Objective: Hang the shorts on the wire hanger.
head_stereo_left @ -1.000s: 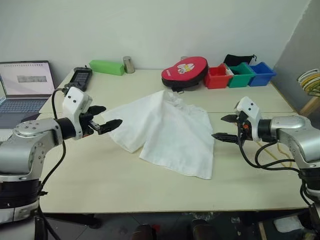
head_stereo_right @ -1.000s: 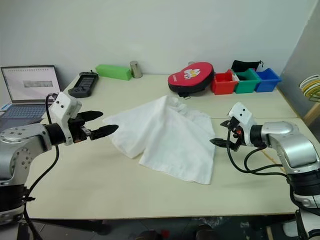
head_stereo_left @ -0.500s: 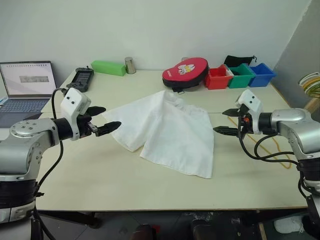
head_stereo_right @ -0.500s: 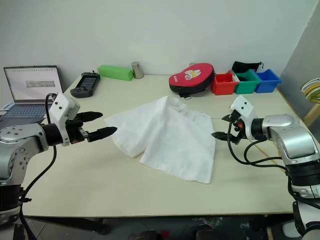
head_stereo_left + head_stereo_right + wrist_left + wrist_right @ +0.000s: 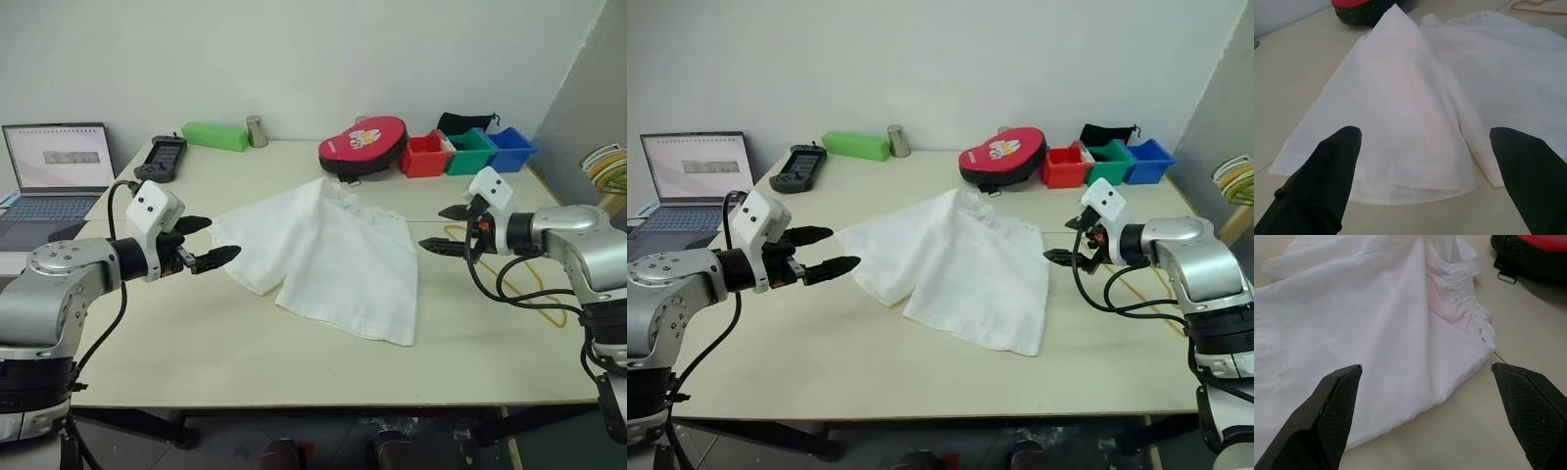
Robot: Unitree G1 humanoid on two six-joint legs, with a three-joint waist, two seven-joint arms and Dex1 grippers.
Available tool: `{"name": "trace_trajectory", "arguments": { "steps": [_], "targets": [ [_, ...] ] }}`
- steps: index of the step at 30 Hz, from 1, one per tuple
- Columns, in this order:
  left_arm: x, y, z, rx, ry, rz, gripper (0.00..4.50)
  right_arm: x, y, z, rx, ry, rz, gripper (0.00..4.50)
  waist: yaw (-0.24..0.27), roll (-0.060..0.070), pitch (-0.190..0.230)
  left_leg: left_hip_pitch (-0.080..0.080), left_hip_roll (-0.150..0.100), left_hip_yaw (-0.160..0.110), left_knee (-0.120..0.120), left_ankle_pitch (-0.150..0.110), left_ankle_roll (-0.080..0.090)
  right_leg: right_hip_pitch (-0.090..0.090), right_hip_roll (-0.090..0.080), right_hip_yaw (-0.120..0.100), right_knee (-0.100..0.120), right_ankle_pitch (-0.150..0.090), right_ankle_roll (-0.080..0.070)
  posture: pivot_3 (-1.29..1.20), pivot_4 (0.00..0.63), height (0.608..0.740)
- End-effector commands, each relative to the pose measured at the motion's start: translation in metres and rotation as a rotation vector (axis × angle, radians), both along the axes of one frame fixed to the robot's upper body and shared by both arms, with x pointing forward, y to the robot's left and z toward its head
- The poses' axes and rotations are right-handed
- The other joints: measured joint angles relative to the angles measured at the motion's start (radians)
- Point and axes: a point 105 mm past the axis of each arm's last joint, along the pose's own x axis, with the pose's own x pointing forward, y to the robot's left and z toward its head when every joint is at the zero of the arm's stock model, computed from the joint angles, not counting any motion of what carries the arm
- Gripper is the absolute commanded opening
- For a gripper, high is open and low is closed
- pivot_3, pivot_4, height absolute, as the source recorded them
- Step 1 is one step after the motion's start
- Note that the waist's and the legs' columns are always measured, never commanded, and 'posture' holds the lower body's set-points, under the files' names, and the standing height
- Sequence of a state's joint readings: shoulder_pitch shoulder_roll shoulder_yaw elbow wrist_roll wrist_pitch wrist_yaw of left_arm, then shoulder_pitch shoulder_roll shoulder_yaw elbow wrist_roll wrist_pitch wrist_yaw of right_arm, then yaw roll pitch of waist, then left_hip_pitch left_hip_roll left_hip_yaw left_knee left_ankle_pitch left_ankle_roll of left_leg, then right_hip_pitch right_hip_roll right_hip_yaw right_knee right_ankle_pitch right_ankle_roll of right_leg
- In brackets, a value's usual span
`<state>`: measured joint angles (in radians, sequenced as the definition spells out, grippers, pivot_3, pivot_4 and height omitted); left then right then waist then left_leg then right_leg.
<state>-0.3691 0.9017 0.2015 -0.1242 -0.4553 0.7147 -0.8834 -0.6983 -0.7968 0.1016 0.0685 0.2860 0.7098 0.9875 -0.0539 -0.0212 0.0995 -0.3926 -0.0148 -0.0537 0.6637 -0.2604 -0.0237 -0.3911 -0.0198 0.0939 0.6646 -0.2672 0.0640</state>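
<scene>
White shorts (image 5: 323, 257) lie rumpled on the surface (image 5: 294, 362); left claw (image 5: 201, 243) and right claw (image 5: 443, 230) flank them, both wide

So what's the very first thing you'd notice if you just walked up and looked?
The big white shorts, lying crumpled in the middle of the table. Next, the two black claws: the left claw and right claw hang open on either side of the shorts, touching nothing. At the back, a bright red case sits beside red, green and blue bins.
</scene>
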Motion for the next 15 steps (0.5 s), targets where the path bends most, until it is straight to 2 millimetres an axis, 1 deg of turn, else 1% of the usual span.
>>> {"name": "trace_trajectory", "arguments": {
  "steps": [1, 4, 6, 7, 9, 10, 12, 13, 15],
  "targets": [
    [-0.002, -0.007, 0.007, 0.010, -0.042, -0.017, 4.50, 0.003, 0.003, 0.014, -0.007, -0.046, 0.008, 4.49, 0.000, 0.000, 0.000, 0.000, 0.000, 0.000, 0.000, 0.000, 0.000, 0.000, 0.000, 0.000, 0.000, 0.000, 0.000, 0.01, 0.020, 0.740],
    [-0.003, -0.012, -0.014, 0.052, -0.004, -0.020, 4.50, 0.024, 0.000, 0.008, -0.032, -0.050, -0.088, 4.49, -0.005, 0.000, 0.000, 0.001, 0.000, 0.000, 0.000, 0.000, 0.000, 0.000, 0.000, 0.001, 0.000, 0.000, 0.000, 0.00, 0.022, 0.740],
    [-0.004, -0.018, -0.023, 0.057, 0.008, -0.035, 4.50, 0.035, -0.001, 0.004, -0.037, -0.041, -0.143, 4.49, -0.008, 0.000, 0.000, 0.002, 0.000, 0.002, 0.000, 0.000, 0.000, 0.000, 0.000, 0.002, 0.001, 0.000, 0.000, 0.00, 0.022, 0.740],
    [0.000, -0.024, -0.032, 0.051, 0.013, -0.029, 4.50, 0.047, -0.002, -0.001, -0.013, -0.018, -0.198, 4.49, -0.006, 0.000, 0.000, 0.003, 0.000, 0.002, 0.000, 0.000, 0.000, 0.001, 0.000, 0.002, 0.001, 0.000, -0.001, -0.02, 0.019, 0.740],
    [0.018, -0.032, -0.067, 0.104, 0.019, 0.026, 4.50, 0.072, 0.000, -0.022, 0.017, 0.058, -0.320, 4.49, -0.007, 0.001, -0.001, 0.005, 0.001, 0.002, 0.000, 0.000, 0.000, 0.002, 0.001, 0.002, 0.001, 0.001, -0.001, -0.02, 0.016, 0.740],
    [0.024, -0.034, -0.078, 0.129, 0.018, 0.051, 4.50, 0.079, 0.002, -0.031, 0.023, 0.088, -0.359, 4.49, -0.007, 0.002, -0.002, 0.006, 0.001, 0.003, 0.000, 0.000, 0.000, 0.003, 0.001, 0.002, 0.001, 0.001, -0.002, -0.02, 0.012, 0.740],
    [0.034, -0.039, -0.091, 0.122, 0.027, 0.069, 4.50, 0.086, 0.010, -0.043, 0.056, 0.154, -0.392, 4.49, -0.013, 0.001, -0.003, 0.012, -0.002, 0.004, -0.001, 0.001, 0.000, 0.008, 0.001, 0.003, 0.001, 0.002, -0.002, -0.02, 0.010, 0.740],
    [0.037, -0.042, -0.096, 0.113, 0.031, 0.064, 4.50, 0.088, 0.013, -0.049, 0.074, 0.184, -0.408, 4.49, -0.016, -0.001, -0.005, 0.011, -0.006, 0.004, -0.001, 0.002, 0.000, 0.008, 0.002, 0.002, 0.001, 0.003, -0.002, -0.02, 0.010, 0.740],
    [0.043, -0.048, -0.104, 0.111, 0.040, 0.061, 4.50, 0.089, 0.021, -0.057, 0.118, 0.241, -0.433, 4.49, -0.017, -0.002, -0.005, 0.010, -0.006, 0.001, -0.001, 0.002, -0.001, 0.006, 0.001, 0.002, 0.002, 0.003, -0.002, -0.02, 0.010, 0.740]
  ]
}}
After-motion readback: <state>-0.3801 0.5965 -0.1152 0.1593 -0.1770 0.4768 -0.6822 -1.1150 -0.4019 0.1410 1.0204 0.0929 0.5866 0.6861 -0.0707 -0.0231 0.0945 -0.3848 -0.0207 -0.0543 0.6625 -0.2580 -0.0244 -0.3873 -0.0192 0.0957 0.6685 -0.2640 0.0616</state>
